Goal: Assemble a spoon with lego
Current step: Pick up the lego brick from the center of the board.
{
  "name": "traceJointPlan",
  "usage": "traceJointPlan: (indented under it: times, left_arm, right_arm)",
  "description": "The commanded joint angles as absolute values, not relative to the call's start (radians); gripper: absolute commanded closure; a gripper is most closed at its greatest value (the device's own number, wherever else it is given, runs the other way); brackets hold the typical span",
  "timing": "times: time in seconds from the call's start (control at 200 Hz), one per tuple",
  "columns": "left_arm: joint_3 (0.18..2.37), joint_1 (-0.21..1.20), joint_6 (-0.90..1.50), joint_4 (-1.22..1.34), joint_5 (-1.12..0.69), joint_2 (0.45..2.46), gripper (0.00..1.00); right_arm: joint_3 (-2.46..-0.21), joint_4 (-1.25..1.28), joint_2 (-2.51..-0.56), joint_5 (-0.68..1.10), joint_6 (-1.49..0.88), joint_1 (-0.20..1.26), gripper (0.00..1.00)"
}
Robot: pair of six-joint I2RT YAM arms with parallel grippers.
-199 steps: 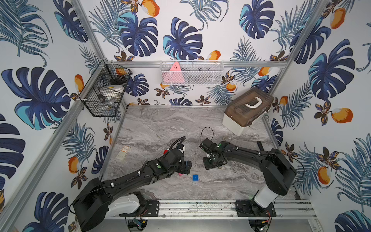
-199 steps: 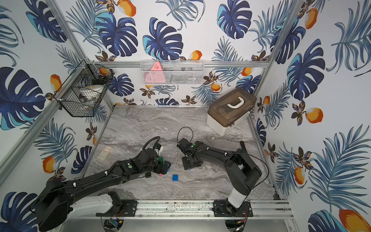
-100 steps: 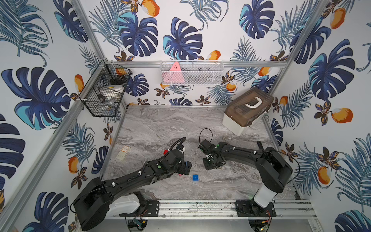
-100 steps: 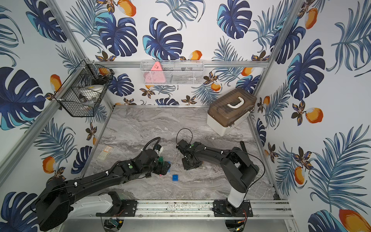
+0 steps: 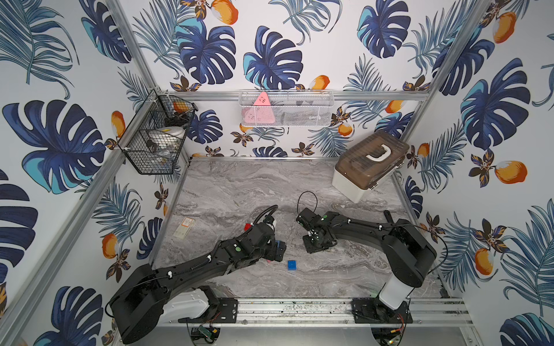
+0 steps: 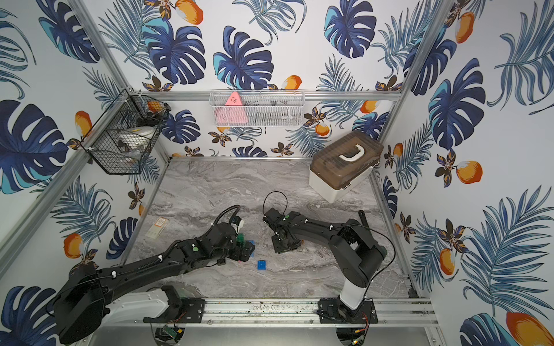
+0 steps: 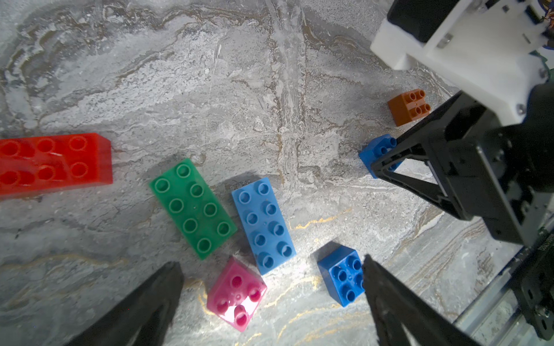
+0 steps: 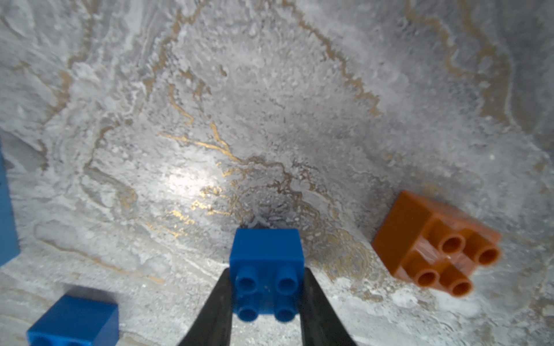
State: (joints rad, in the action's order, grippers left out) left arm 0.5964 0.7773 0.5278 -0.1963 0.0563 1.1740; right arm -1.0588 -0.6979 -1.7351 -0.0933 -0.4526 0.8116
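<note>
The right end effector (image 8: 266, 274) pinches a square blue brick (image 8: 266, 254), bumps up, on the gray marble counter (image 8: 269, 119). The left end effector (image 7: 269, 266) gapes wide above a long green brick (image 7: 192, 208) and a light-blue brick (image 7: 263, 224), lying flat, side by side.

— How many long bricks do you count?
— Three: one red brick (image 7: 54, 163), one green brick (image 7: 193, 208), one light blue brick (image 7: 263, 224).
— And square ones?
— Four: one blue square brick (image 7: 377, 149), a second blue square brick (image 7: 341, 275), one pink brick (image 7: 236, 295), one orange brick (image 7: 409, 106).
— Anything else?
— Two wire baskets (image 5: 156, 140) (image 5: 286, 107), one lidded box (image 5: 370, 163), one small card (image 5: 184, 227).
</note>
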Motion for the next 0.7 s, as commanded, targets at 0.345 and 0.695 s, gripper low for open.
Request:
traceJointPlan:
  times: [0.345, 0.695]
  left_arm:
    - [0.614, 0.777, 0.513, -0.17, 0.022, 1.2, 0.01]
    - [0.621, 0.778, 0.506, -0.155, 0.009, 1.232, 0.01]
  right_arm:
    - [-1.097, -0.775, -1.658, -0.139, -0.518, 0.739, 0.73]
    - [-1.055, -0.771, -1.62, -0.084, -0.512, 0.611, 0.73]
